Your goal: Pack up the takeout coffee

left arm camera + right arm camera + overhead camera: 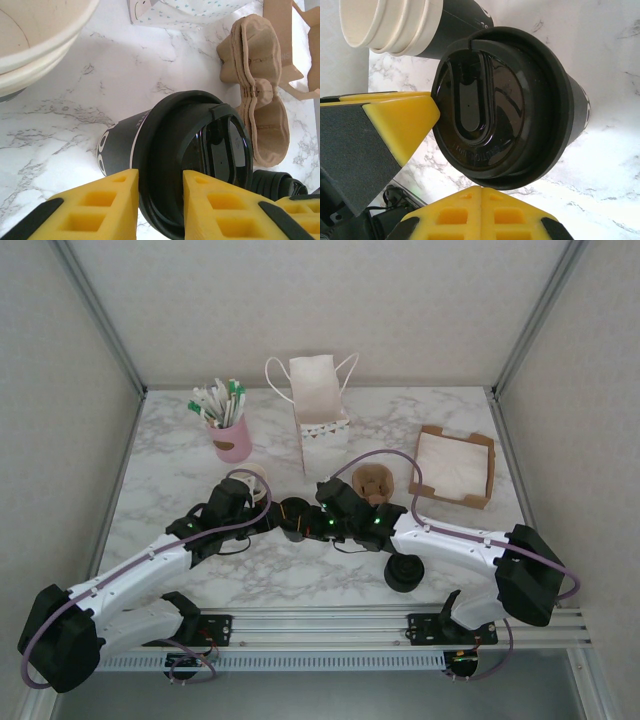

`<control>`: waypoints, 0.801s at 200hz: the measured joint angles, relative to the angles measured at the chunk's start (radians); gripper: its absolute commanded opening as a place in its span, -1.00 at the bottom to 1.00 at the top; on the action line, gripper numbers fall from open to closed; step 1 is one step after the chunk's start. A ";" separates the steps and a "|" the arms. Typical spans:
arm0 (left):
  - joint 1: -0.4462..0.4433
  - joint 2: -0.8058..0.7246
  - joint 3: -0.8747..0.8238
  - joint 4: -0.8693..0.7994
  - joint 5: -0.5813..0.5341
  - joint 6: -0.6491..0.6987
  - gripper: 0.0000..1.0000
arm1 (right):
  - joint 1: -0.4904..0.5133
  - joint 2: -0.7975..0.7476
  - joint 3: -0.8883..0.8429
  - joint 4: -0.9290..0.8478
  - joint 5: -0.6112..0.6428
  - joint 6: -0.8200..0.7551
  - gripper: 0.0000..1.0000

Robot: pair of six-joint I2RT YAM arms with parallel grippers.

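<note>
Two arms reach inward over the marble table [180, 455] and meet just in front of its middle. White paper bag [318, 400] stands upright at the back centre with both handles up. Cardboard tray [455, 465] holding white napkins sits at the right. Pink cup [233, 440] of green-and-white sticks stands at the back left. Brown pulp holder [373, 482] lies just behind the right wrist. Nested lidless cups [385, 25], cream inside and dark outside, are just beside the left wrist. Stack of black lids [403, 572] rests near the front edge, right of centre.

Takeout coffee [200, 150] stands on the marble between the two wrists, in front of the bag and apart from it. Its lid is round, glossy black, with a raised rim and a long rounded sip recess. The cup wall below the lid looks dark with a small white print. The cream band cannot be made out from the wrist views.

Left gripper [160, 176] pinches the lid rim, with one yellow finger outside the rim and the other over the lid top. Right gripper [481, 192] has its fingers pressed together, empty, with the tips against the lid's edge.
</note>
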State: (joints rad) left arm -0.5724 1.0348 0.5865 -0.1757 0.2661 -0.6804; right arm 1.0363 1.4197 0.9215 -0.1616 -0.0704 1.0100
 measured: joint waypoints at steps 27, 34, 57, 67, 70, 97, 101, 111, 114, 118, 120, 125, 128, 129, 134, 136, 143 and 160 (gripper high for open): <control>0.000 0.000 0.000 0.000 0.000 0.000 -0.42 | 0.002 0.000 -0.001 0.000 0.000 0.000 -1.00; 0.000 0.000 0.000 0.000 0.000 0.000 -0.42 | 0.002 0.000 -0.002 0.000 0.000 0.000 -1.00; 0.000 0.000 0.000 0.000 0.000 0.000 -0.39 | 0.003 0.002 -0.005 0.000 0.000 0.000 -1.00; 0.000 0.000 0.000 0.000 0.000 0.000 -0.38 | 0.003 0.005 -0.006 0.001 0.003 0.000 -1.00; 0.000 0.000 0.000 0.000 0.000 0.000 -0.38 | 0.003 0.005 -0.006 0.001 0.003 0.000 -1.00; 0.000 0.002 0.000 0.000 0.000 0.000 -0.38 | 0.003 0.020 -0.006 0.005 0.011 0.000 -1.00; 0.000 0.002 0.000 0.000 0.000 0.000 -0.38 | 0.003 0.023 -0.006 0.006 0.011 0.000 -1.00; 0.000 0.002 0.000 0.000 0.001 0.000 -0.38 | 0.003 0.027 -0.006 0.008 0.013 0.000 -1.00; 0.000 0.002 0.000 0.000 0.002 0.000 -0.38 | 0.003 0.028 -0.006 0.008 0.015 0.000 -1.00; 0.000 0.002 0.000 0.000 0.002 0.000 -0.38 | 0.003 0.030 -0.006 0.008 0.016 0.000 -1.00; 0.000 0.002 0.000 0.000 0.002 0.000 -0.38 | 0.003 0.030 -0.006 0.008 0.016 0.000 -1.00; 0.000 0.002 0.000 0.000 0.003 0.000 -0.38 | 0.003 0.032 -0.006 0.008 0.018 0.000 -1.00; 0.000 0.002 0.000 0.000 0.003 0.000 -0.38 | 0.003 0.034 -0.006 0.009 0.018 0.000 -1.00; 0.000 0.002 0.000 0.000 0.003 0.000 -0.38 | 0.003 0.034 -0.006 0.008 0.018 0.000 -1.00; 0.000 0.002 0.000 0.000 0.003 0.000 -0.38 | 0.003 0.036 -0.006 0.010 0.018 0.000 -1.00; 0.000 0.002 0.000 0.000 0.003 0.000 -0.38 | 0.003 0.037 -0.006 0.010 0.018 0.000 -1.00; 0.000 0.002 0.000 0.000 0.002 0.000 -0.38 | 0.003 0.038 -0.006 0.014 0.018 0.000 -1.00; 0.000 0.002 0.000 0.000 -0.001 0.000 -0.38 | 0.003 0.043 -0.005 0.020 0.019 0.000 -1.00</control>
State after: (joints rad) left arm -0.5724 1.0367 0.5865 -0.1753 0.2649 -0.6807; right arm 1.0397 1.4631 0.9161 -0.1417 -0.0517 1.0100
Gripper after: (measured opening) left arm 0.310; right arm 0.037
